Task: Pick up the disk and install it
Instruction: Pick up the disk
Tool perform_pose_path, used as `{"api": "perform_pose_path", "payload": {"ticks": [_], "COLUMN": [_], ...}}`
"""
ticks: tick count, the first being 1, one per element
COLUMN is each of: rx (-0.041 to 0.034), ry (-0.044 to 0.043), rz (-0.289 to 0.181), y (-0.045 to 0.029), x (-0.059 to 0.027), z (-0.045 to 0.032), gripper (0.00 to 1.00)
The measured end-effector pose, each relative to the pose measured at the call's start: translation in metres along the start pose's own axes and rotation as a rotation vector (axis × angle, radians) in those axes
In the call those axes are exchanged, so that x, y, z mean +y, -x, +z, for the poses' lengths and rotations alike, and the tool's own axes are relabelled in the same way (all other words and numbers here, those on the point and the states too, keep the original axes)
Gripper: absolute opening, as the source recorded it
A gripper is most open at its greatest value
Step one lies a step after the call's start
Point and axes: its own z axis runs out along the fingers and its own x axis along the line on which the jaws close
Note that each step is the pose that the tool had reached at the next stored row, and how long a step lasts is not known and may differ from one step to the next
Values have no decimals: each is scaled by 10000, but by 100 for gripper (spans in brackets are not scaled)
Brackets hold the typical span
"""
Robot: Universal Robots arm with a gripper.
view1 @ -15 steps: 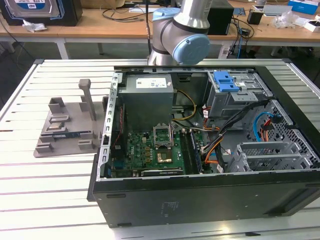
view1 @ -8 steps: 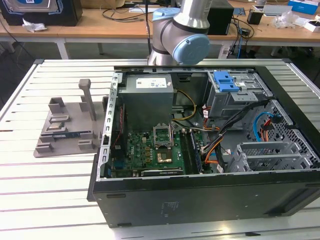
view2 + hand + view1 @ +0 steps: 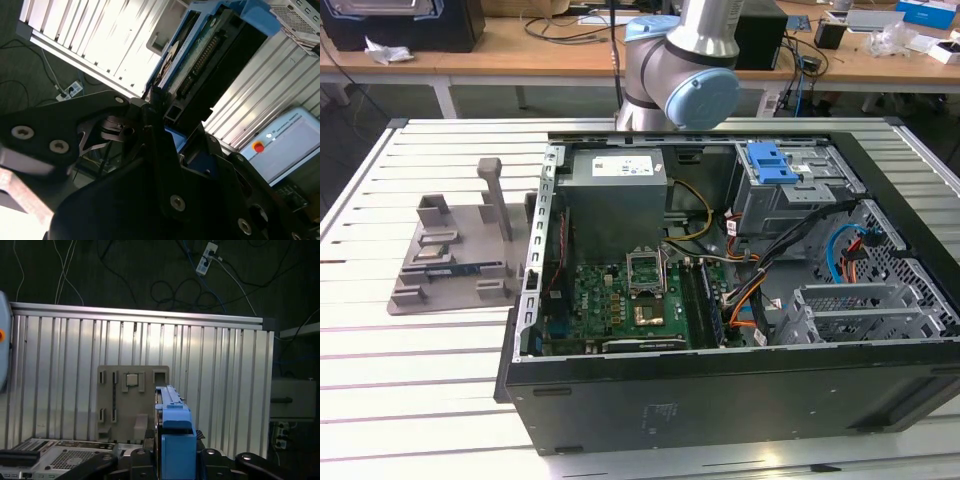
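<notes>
Blue-framed disk (image 3: 200,55) clamped edge-on in the gripper (image 3: 167,112), held above the slatted table (image 3: 60,365).
Gripped across its flat faces, connector edge free, probably for sliding into the open case (image 3: 720,400); grey fixture (image 3: 125,405) below, well apart.

The arm (image 3: 685,60) is cut off by the upper edge of the exterior view. In the second wrist view the gripper (image 3: 172,112) covers the near end of the disk (image 3: 200,60).
</notes>
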Motion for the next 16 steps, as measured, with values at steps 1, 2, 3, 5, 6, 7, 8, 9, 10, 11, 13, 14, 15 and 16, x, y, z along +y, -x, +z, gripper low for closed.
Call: {"api": "perform_pose_path", "payload": {"ticks": [1,2,3,5,6,7,8,9,10,11,13,14,15,16], "rx": [0,0,0,0,0,0,0,0,0,0,0,0,0,0], "ry": [0,0,-1,0,0,-1,0,0,0,0,0,0,0,0], "rz": [0,0,0,0,0,0,0,0,0,0,0,0,0,-1], "y": [0,0,0,1,1,1,1,2,2,2,3,3,4,4], "x": [0,1,1,1,2,2,2,2,3,3,4,5,5,5], "z": [-11,-22,-34,-69,-92,-104,-117,-141,-164,-203,-258,-280,-309,-332], "gripper": [36,36,36,36,36,36,36,36,36,36,36,36,36,36]}}
